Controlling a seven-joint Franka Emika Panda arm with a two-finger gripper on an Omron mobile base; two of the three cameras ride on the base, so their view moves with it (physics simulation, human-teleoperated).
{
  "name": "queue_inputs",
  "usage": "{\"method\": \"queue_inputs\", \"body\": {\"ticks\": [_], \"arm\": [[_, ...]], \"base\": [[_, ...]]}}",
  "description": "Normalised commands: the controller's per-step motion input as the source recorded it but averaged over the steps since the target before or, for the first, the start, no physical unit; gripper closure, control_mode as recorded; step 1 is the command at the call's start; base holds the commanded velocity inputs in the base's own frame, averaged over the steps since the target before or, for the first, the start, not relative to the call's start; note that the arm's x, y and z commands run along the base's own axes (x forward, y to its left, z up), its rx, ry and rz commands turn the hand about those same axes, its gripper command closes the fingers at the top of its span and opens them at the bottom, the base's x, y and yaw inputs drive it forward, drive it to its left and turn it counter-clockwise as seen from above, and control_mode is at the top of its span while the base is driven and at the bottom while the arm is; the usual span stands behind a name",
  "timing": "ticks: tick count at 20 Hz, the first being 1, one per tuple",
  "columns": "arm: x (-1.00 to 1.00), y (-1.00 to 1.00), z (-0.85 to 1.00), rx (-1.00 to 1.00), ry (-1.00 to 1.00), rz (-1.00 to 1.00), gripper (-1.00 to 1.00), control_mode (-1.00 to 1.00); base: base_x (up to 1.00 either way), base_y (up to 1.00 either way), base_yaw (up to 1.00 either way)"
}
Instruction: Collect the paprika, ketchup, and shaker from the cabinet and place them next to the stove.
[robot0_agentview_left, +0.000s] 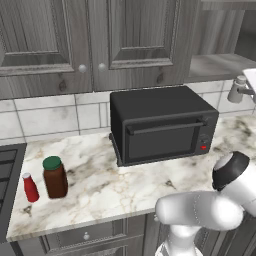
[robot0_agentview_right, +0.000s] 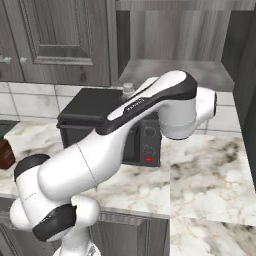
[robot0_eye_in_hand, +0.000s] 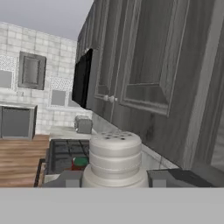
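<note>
My gripper (robot0_eye_in_hand: 114, 180) is shut on the shaker (robot0_eye_in_hand: 114, 158), a small whitish ribbed cylinder with a holed top that stands upright between the fingers (robot0_eye_in_hand: 69, 178). The same shaker (robot0_agentview_left: 237, 90) hangs in the air above the right end of the toaster oven, just below the open cabinet shelf (robot0_agentview_left: 215, 66), and it peeks over the arm (robot0_agentview_right: 128, 89). The paprika jar (robot0_agentview_left: 55, 177) and the red ketchup bottle (robot0_agentview_left: 30, 187) stand upright on the counter beside the stove (robot0_agentview_left: 7, 175). The paprika (robot0_agentview_right: 5, 152) also sits at the left edge of the right base view.
A black toaster oven (robot0_agentview_left: 160, 125) stands on the marble counter (robot0_agentview_left: 125, 190) against the tiled wall. Closed panelled doors with round knobs (robot0_agentview_left: 82, 68) hang above it. My arm's elbow (robot0_agentview_left: 200, 210) bulks over the counter's front right.
</note>
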Motion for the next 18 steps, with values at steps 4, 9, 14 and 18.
{"method": "queue_inputs", "body": {"ticks": [4, 9, 14, 18], "arm": [[-0.96, 0.89, -0.5, 0.0, 0.0, 0.12, 1.0, -1.0], [-0.85, 1.0, -0.5, 0.0, 0.0, 0.09, 1.0, -1.0], [-0.49, 1.0, -0.4, 0.0, 0.02, 0.01, 1.0, -1.0], [-0.15, 1.0, -0.34, -0.04, 0.03, 0.0, 1.0, -1.0]], "base": [[0.0, 0.0, 0.0], [0.0, 0.0, 0.0], [0.0, 0.0, 0.0], [0.0, 0.0, 0.0]]}}
